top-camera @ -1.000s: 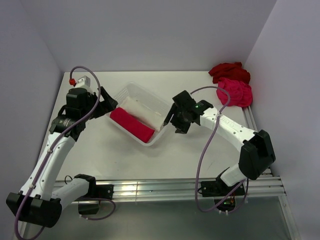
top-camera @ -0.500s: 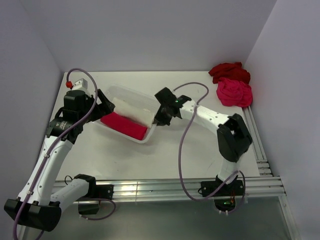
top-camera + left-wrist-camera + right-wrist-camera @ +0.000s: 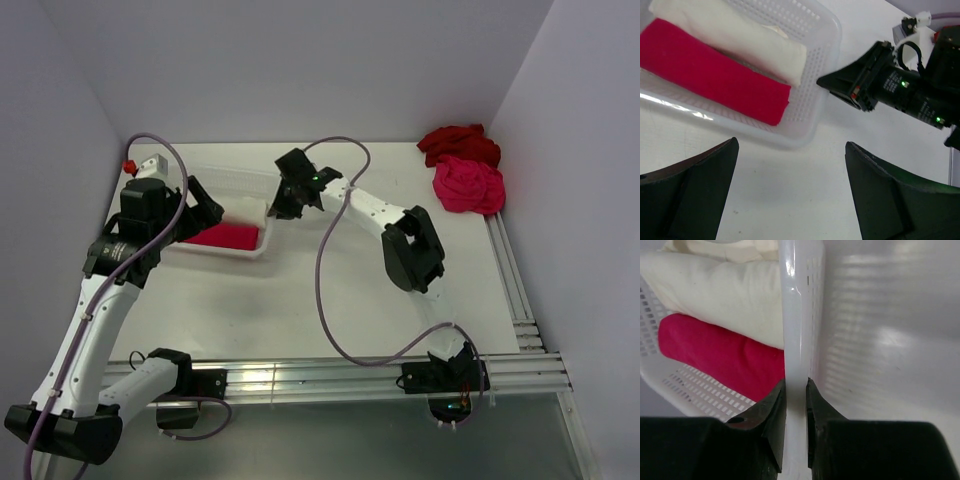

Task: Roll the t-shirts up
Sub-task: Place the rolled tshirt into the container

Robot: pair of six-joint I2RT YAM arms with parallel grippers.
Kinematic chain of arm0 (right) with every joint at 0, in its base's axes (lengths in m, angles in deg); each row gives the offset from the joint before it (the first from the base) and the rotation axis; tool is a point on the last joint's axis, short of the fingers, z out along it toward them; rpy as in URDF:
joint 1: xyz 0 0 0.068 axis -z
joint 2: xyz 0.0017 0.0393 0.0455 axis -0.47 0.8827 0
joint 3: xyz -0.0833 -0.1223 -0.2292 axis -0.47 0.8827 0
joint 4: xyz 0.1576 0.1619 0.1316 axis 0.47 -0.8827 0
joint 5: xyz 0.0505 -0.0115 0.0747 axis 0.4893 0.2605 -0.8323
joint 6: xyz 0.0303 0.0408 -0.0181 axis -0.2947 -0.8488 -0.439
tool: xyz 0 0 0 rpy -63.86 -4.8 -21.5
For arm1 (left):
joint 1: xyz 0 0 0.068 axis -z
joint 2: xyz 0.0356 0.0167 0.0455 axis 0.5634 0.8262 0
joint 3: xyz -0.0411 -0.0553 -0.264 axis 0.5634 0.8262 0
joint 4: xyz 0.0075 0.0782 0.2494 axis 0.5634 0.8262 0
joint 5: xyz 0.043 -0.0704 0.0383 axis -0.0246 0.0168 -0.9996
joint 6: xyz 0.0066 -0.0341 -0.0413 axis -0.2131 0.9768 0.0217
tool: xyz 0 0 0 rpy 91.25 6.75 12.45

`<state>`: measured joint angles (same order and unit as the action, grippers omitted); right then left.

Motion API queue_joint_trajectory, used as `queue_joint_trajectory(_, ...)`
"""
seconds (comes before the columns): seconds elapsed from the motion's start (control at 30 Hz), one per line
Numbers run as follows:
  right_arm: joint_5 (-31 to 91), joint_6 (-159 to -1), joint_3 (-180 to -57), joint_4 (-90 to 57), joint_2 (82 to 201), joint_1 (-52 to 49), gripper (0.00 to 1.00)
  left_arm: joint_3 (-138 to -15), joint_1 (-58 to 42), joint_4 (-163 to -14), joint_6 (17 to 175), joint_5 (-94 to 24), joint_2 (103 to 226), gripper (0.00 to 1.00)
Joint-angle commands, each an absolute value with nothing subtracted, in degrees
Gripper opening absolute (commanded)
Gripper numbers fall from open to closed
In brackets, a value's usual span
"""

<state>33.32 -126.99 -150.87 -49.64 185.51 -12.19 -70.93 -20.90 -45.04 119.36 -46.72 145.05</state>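
A rolled bright pink-red t-shirt (image 3: 710, 70) and a rolled cream-white t-shirt (image 3: 740, 40) lie side by side in the white slatted basket (image 3: 826, 97). My right gripper (image 3: 796, 385) is shut on the basket's right rim (image 3: 795, 315), with one finger inside and one outside. In the top view it (image 3: 278, 207) sits at the basket's (image 3: 262, 238) right end. My left gripper (image 3: 791, 145) hangs open over bare table just in front of the basket, holding nothing. A loose dark red t-shirt (image 3: 458, 143) and a loose pink-red t-shirt (image 3: 468, 185) lie crumpled at the far right corner.
The left wall stands close to the left of the basket and the left arm (image 3: 135, 235). The right arm (image 3: 400, 235) stretches across the table's middle, its purple cable (image 3: 330, 290) looping over the surface. An aluminium rail (image 3: 300, 375) runs along the near edge.
The right gripper shut on the basket's rim and carried the basket leftward across the table. The left gripper drew back to the left ahead of it, staying open.
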Motion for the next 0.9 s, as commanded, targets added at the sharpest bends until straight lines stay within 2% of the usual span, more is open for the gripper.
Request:
queue_joint_trajectory(0.0,33.5,-128.4,-156.1,-43.6,192.8,-11.7,0.0,-73.9,-20.8,-43.2,118.6,-48.6,144.8,0.93)
queue_joint_trajectory(0.13,28.4,-133.2,-160.7,-32.9,198.1,-10.7,0.0,-74.5,-20.8,-40.9,118.3,-50.4,144.8,0.92)
queue_joint_trajectory(0.17,27.7,-134.5,-162.4,-29.9,199.2,-10.5,0.08,-74.5,-20.8,-40.7,118.3,-50.7,144.8,0.92)
queue_joint_trajectory(0.2,26.6,-136.4,-163.2,-25.9,200.5,-10.0,0.39,-74.5,-20.8,-40.6,118.3,-50.9,144.8,0.93)
queue_joint_trajectory(0.23,25.6,-137.2,-165.0,-19.4,203.3,-9.9,0.62,-74.5,-20.9,-40.4,118.3,-51.2,144.9,0.92)
queue_joint_trajectory(0.27,25.2,-138.1,-169.8,-18.2,204.8,-9.8,0.8,-74.6,-20.9,-40.4,118.3,-51.3,145.0,0.92)
queue_joint_trajectory(0.3,24.4,-139.8,-171.8,-16.4,205.7,-9.4,0.89,-74.8,-20.9,-40.4,118.3,-51.3,145.4,0.92)
queue_joint_trajectory(0.4,22.1,-138.1,-171.4,-13.9,202.6,-7.3,0.93,-76.0,-20.9,-41.1,118.4,-51.0,146.2,0.92)
queue_joint_trajectory(0.53,17.2,-126.4,-152.9,-11.8,186.0,-4.5,0.95,-76.9,-21.0,-43.0,118.6,-51.2,146.9,0.92)
queue_joint_trajectory(0.67,18.8,-113.1,-138.6,-20.3,162.5,-2.7,0.97,-76.6,-21.0,-45.4,118.2,-50.3,147.0,0.93)
queue_joint_trajectory(0.87,23.6,-108.9,-119.5,-29.3,140.7,-1.5,0.97,-72.4,-21.3,-49.3,121.3,-49.1,147.2,0.93)
